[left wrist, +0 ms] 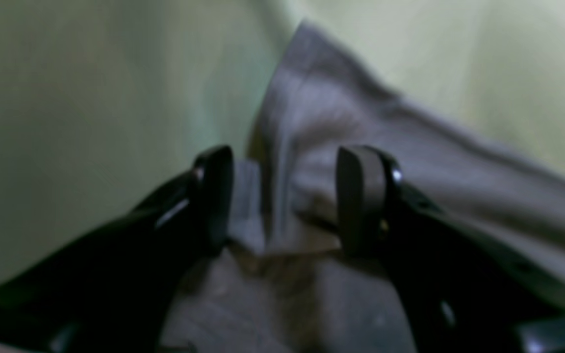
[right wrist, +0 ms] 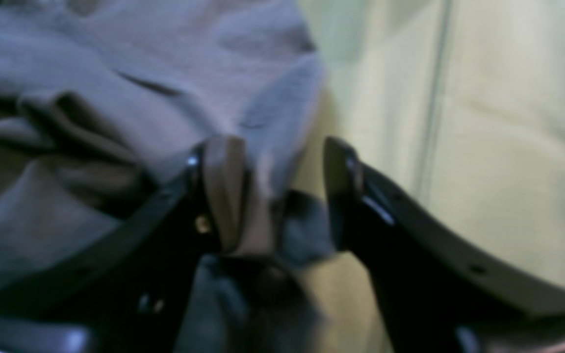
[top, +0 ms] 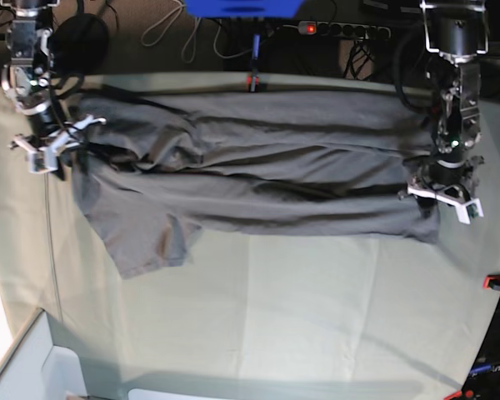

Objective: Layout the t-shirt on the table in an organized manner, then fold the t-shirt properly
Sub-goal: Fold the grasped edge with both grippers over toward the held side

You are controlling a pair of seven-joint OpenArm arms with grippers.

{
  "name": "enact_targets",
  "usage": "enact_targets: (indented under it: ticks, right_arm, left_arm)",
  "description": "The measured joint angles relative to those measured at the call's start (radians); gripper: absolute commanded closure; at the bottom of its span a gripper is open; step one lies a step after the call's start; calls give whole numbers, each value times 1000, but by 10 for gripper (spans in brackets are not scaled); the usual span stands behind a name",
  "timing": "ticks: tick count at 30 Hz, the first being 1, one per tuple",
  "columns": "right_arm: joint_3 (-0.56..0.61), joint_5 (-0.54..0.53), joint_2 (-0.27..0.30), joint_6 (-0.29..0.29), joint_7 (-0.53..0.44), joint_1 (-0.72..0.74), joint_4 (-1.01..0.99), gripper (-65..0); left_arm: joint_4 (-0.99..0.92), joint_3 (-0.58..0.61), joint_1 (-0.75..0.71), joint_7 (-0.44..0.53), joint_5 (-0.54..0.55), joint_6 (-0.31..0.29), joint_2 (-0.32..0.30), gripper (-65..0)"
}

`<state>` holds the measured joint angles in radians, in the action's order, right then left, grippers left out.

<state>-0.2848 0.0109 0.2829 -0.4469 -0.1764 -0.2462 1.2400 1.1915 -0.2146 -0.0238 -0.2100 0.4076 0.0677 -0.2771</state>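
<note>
The grey t-shirt [top: 258, 183] lies spread sideways across the far half of the table [top: 300, 308], creased, with one sleeve [top: 150, 242] pointing to the near left. My left gripper [top: 440, 196] is at the shirt's right end. In the left wrist view its jaws [left wrist: 285, 196] stand apart with a raised fold of the shirt [left wrist: 312, 122] between them. My right gripper [top: 50, 150] is at the shirt's left end. In the right wrist view its jaws [right wrist: 282, 191] stand apart around the shirt's edge [right wrist: 263, 122], the cloth against the left finger [right wrist: 223, 191].
Red-orange clamps sit at the table's far edge [top: 252, 82] and right edge [top: 497, 282]. A power strip [top: 342, 29] and cables lie behind the table. A white box [top: 33, 367] stands at the near left corner. Pale green cloth covers the near half.
</note>
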Motion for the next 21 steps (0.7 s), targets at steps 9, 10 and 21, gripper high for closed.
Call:
enact_targets:
  ticks: [9,10,21]
  right_arm:
    - [-54,-1,-25,0,7,64,43,-293]
    - [-55,0,-24,0,8,85,28,-293]
    - [-53,4,-7,-1,12,227,-118,-294]
  left_arm:
    - [-104,0,137,5,-10,-1,-2,-336]
    - [-139,-1,163,4,-9,-4,-2,-336]
    - [-502,6,389,14,-8,-5,0,-337]
